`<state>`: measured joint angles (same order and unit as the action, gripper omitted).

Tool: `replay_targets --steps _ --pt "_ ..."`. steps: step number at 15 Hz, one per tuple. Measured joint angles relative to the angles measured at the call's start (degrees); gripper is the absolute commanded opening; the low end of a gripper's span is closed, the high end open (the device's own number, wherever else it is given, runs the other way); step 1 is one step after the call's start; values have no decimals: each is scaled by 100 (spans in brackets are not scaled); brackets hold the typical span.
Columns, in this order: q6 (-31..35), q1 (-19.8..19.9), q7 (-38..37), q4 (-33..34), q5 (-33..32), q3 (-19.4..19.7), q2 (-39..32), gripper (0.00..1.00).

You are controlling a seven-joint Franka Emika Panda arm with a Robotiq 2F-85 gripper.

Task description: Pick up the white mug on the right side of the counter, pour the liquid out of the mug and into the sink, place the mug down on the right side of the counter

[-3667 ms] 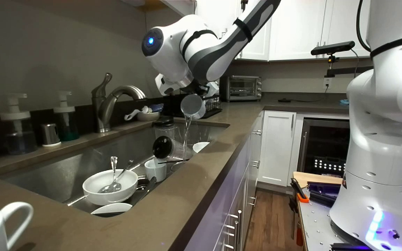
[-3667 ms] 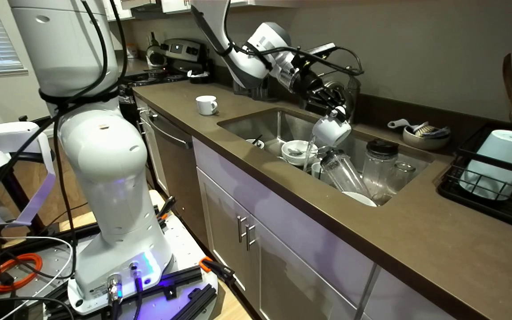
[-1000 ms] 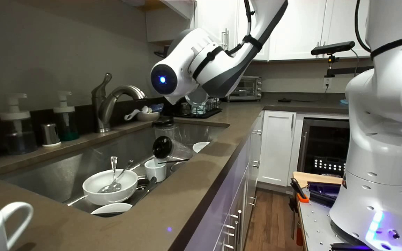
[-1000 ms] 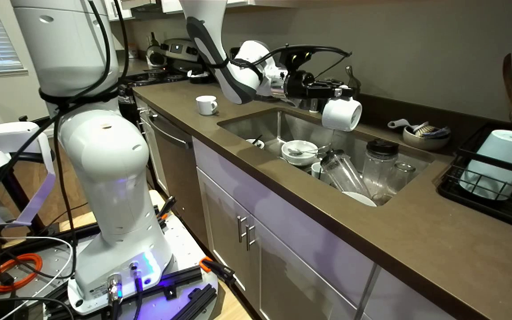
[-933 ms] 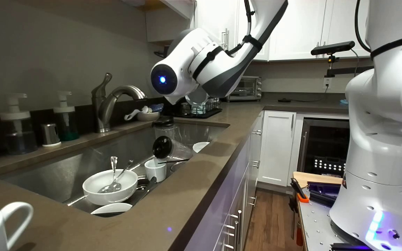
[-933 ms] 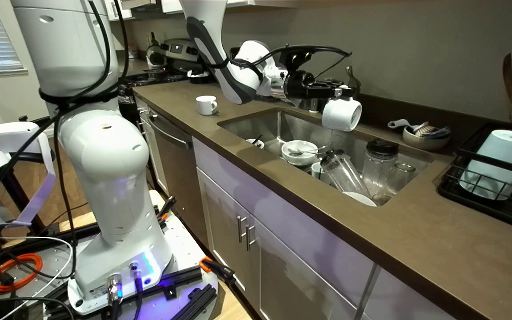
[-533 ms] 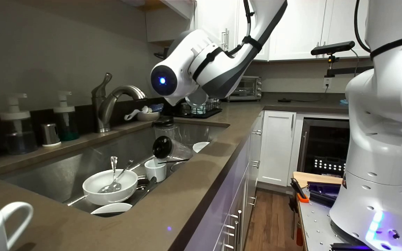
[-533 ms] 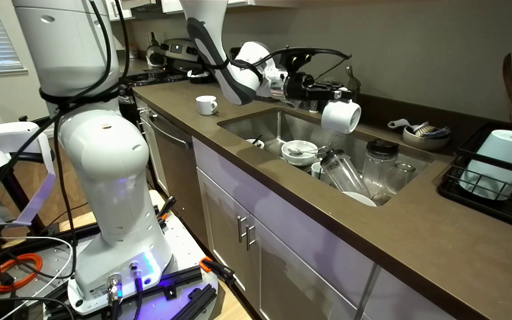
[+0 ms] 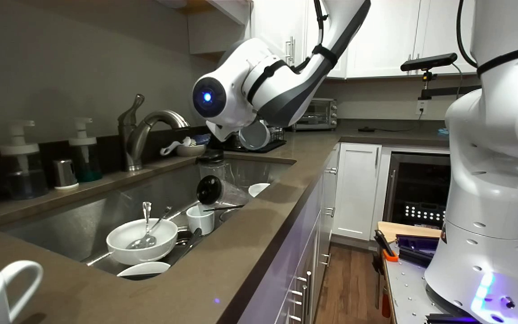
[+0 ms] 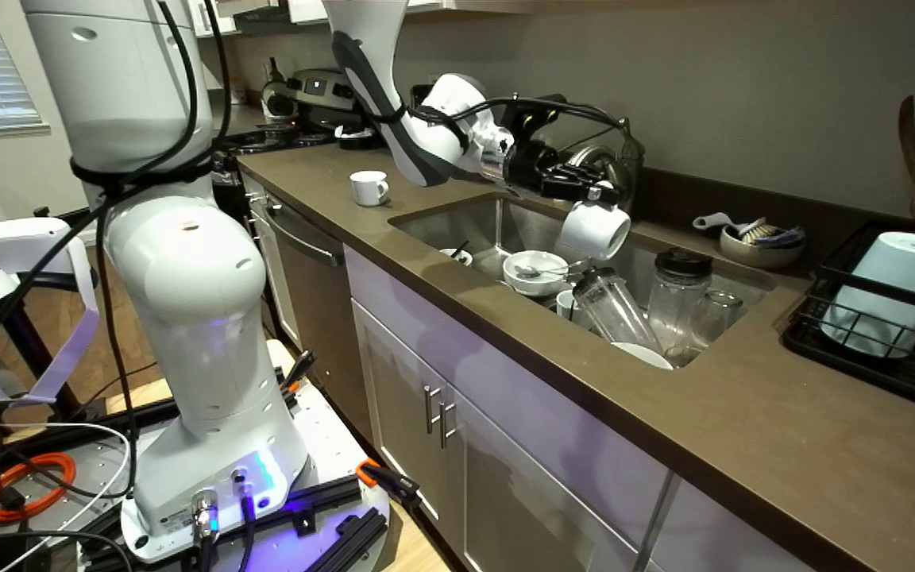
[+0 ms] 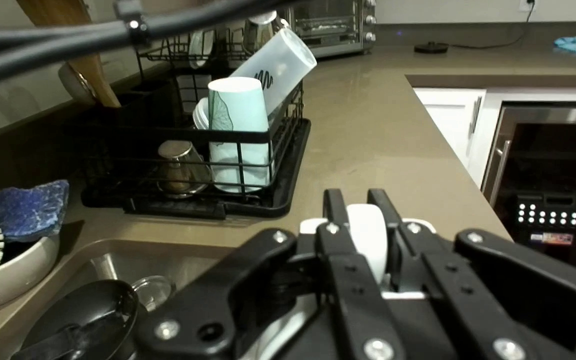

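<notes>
tool [image 11: 358, 212]: grasping mug [image 10: 595, 230] by handle [image 11: 369, 245] | tilted above sink [image 10: 469, 222], nothing visibly pouring | best drained fully, levelled before lowering onto dish rack at right

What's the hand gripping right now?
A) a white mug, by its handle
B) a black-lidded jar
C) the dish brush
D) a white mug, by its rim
A: in the wrist view the hand is pinched shut on the handle, and in an exterior view the white mug hangs tilted from it.
</notes>
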<state>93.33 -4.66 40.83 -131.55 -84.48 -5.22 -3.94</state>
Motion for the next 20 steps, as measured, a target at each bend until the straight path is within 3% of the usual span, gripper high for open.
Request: replay_targets --steps 5,11,15,20 --pt "786 142 0 -3 831 253 371 4" --pt "1990 599 12 -6 1672 946 879 4" --pt "2732 875 45 -5 2199 1392 941 4" --pt "3251 1072 55 -1 2612 1675 941 4"
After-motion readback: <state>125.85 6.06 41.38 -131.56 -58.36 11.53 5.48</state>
